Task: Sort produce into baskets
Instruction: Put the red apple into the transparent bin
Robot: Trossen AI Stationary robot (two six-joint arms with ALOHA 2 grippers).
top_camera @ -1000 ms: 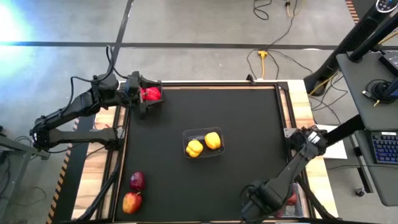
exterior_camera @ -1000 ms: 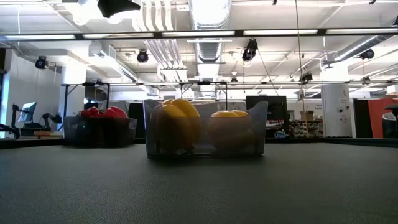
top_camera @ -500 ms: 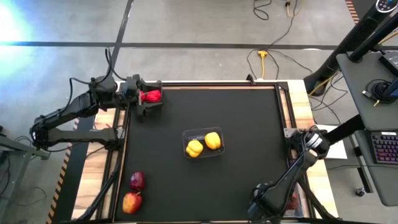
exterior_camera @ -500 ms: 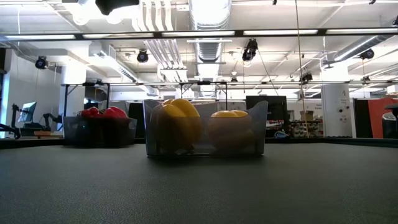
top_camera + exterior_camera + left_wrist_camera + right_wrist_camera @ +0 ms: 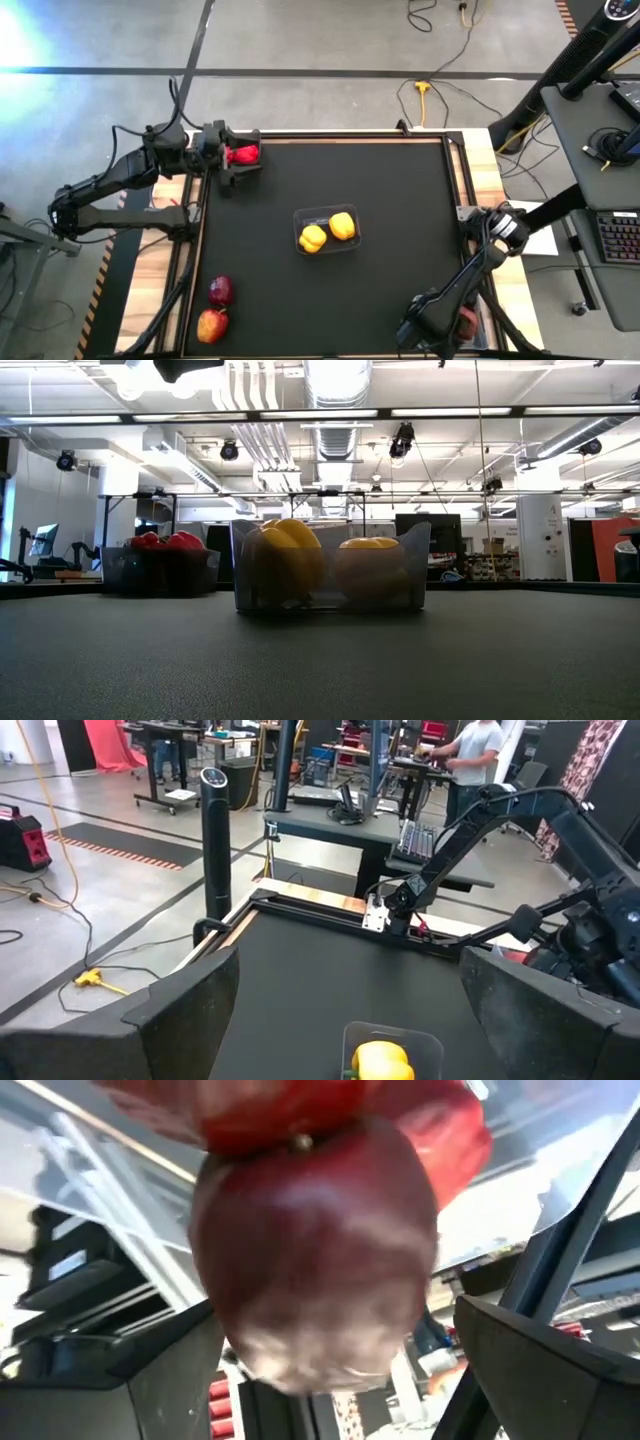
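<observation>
My left gripper (image 5: 236,156) hangs open over the dark grey basket (image 5: 160,572) at the table's far left. Red peppers (image 5: 244,154) lie in that basket. Its wrist view shows nothing between the fingers. A clear basket (image 5: 352,243) at mid-table holds two yellow peppers (image 5: 342,225). Two apples (image 5: 221,291) lie on the mat near the near left corner. My right gripper (image 5: 330,1370) is open at the near right corner, over a clear basket (image 5: 560,1170). A dark red apple (image 5: 310,1250) sits between its fingers, with another red piece behind it. My right gripper has one finger on each side of the dark red apple's round flanks (image 5: 410,1310). A gap shows beside one finger. At the other finger (image 5: 170,1370) I cannot tell whether it touches the apple. The apple lies in the clear basket among other red produce.
The black mat is bare between the centre basket and the right edge. Wooden rails frame the table. A desk with a keyboard stands past the right edge, and cables lie on the floor beyond the far edge. A person stands in the room, seen in the left wrist view.
My right arm has moved toward the near right corner and sunk lower over the clear basket there. The produce and baskets on the mat have stayed where they were.
</observation>
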